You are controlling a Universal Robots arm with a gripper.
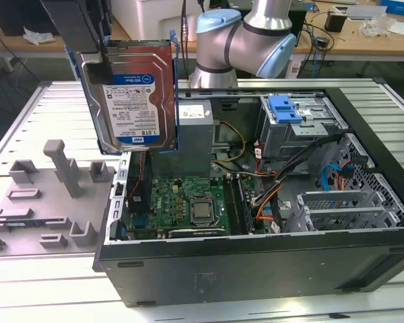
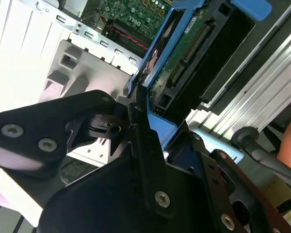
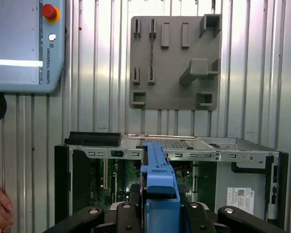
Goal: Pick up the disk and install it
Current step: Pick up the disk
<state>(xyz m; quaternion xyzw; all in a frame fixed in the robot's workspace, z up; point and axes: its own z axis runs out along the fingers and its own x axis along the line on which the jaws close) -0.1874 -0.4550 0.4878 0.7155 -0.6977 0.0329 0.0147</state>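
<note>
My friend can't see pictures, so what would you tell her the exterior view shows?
The tool holds the disk, a hard drive in a blue bracket, upright in the air above the exterior view's left end of an open computer case. A grey holder plate lies on the ribbed table beside the case.

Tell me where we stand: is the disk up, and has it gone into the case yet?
Done: the disk is off the table, held upright in the air over the open computer case. In hand: the gripper is shut on its blue-framed edge. Left: installation; the disk is outside the case, apart from the grey cage with the blue latch.
</note>
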